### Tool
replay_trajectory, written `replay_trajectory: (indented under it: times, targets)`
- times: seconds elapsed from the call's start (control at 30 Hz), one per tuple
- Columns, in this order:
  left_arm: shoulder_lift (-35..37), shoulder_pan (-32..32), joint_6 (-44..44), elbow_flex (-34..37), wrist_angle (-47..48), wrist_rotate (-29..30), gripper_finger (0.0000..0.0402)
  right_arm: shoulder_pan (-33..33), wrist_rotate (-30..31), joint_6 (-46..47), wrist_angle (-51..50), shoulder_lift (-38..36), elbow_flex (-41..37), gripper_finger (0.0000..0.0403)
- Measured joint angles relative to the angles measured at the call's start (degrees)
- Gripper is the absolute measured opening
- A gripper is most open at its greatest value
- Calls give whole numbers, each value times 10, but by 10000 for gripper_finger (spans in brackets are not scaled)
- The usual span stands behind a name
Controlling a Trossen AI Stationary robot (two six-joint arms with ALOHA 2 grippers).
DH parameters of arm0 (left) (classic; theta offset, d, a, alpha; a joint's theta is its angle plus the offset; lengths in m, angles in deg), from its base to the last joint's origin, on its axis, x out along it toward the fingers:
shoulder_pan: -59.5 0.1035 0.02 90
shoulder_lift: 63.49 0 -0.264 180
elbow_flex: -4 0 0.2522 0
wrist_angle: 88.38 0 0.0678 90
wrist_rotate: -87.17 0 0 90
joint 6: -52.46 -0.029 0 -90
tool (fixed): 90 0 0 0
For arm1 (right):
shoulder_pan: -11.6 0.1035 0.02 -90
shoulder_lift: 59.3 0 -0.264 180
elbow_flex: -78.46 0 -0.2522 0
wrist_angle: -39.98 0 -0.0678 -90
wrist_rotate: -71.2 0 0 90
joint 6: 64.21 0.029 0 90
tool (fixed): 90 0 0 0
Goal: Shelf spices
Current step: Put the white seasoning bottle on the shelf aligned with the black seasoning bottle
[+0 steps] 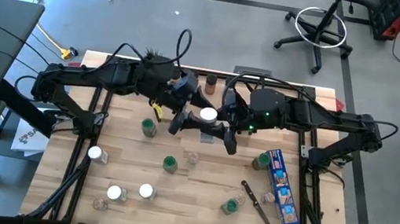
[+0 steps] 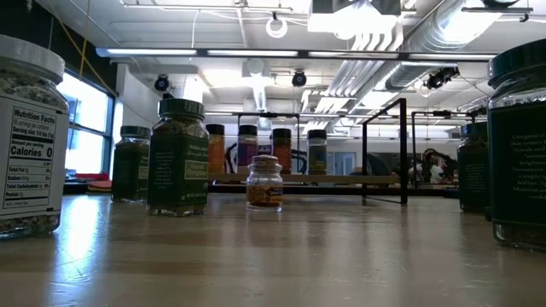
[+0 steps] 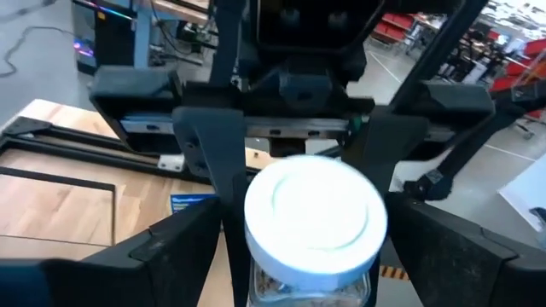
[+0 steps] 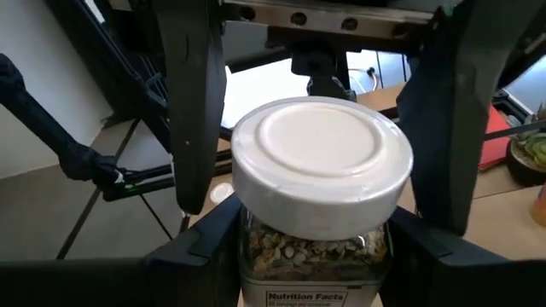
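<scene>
The shelf (image 1: pixel 267 86) stands at the table's (image 1: pixel 193 214) far edge. Just before it, both grippers meet at a white-capped jar (image 1: pixel 207 115) of coarse flakes: the right gripper (image 1: pixel 222 134) grips it, the left gripper (image 1: pixel 183 121) stands wide around it. Other jars (image 1: pixel 169 163) lie scattered nearer.

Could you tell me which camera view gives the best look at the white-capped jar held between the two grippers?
The right wrist view: the white-capped jar fills the frame, showing cap, contents and label top. The left wrist view shows mostly its cap. The high view shows only a small white disc between the arms. The low view does not show it.
</scene>
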State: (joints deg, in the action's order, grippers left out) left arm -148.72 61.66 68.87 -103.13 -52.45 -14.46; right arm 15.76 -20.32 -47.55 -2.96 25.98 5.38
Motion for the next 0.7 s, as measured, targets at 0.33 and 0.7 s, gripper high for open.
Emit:
replay_trajectory:
  times: [0.33,0.7]
  targets:
    - [0,-1,0,0,-8,11,231,0,0,0,1,0,0,183]
    - [-6,-4,-9,-1,-4,22,212,0,2,-2,-1,0,0,183]
